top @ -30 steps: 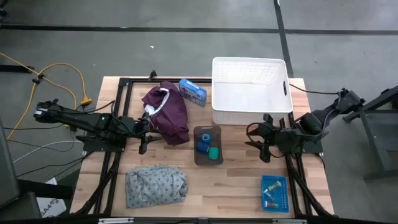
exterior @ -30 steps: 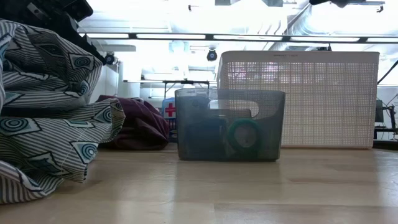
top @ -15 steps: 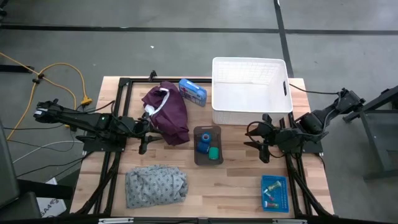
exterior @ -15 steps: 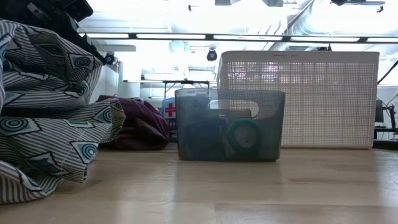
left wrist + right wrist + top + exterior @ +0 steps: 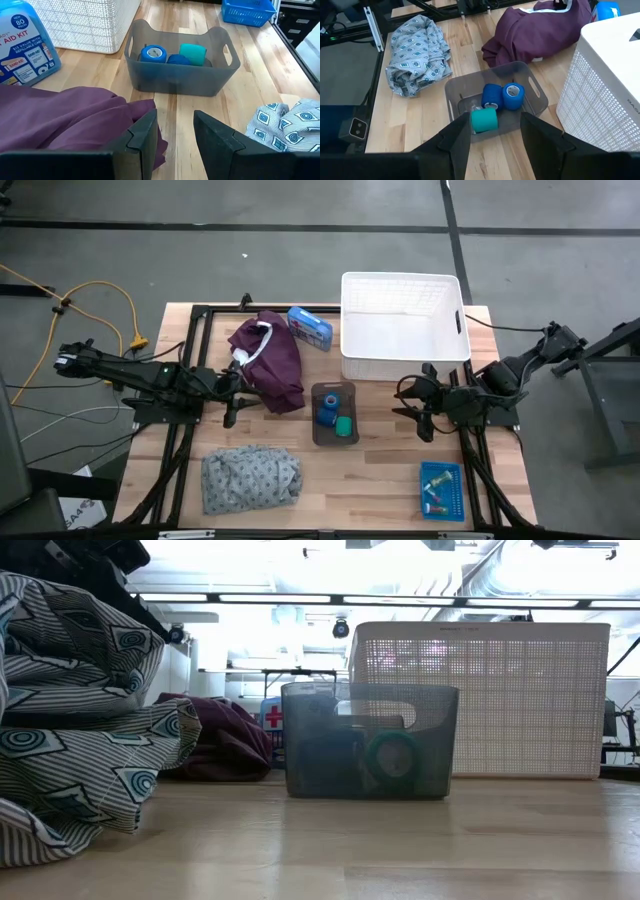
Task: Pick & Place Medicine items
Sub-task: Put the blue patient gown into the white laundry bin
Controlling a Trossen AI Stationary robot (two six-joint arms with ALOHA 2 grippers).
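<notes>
- Two blue rolls [image 5: 502, 95] and one green roll [image 5: 484, 120] sit together inside a small grey bin [image 5: 334, 414] in the middle of the worktop [image 5: 380, 470].
- In the high view, more tiny medicine pieces [image 5: 437, 490] lie in a little blue tray [image 5: 441, 491] near the front right corner, well apart from the bin.
- A big white basket [image 5: 404, 327] stands just behind the grey bin.
- A blue first aid kit box [image 5: 310, 327] lies to the left of the basket.
- A maroon garment [image 5: 268, 360] with white trim is heaped beside the bin on its left.
- A grey patterned cloth [image 5: 251, 476] is bunched up near the front left corner.
- Nothing lies on top of the rolls; the bin is open at the top.
- Nothing has moved since the earlier pictures; both arms and all the things are in the same spots.
- The left gripper [image 5: 232, 394] hangs well above the worktop beside the maroon garment, its fingers a little apart, and it holds nothing.
- The right gripper [image 5: 419, 405] waits on the right of the bin, in front of the basket, its fingers spread apart, and it holds nothing.
</notes>
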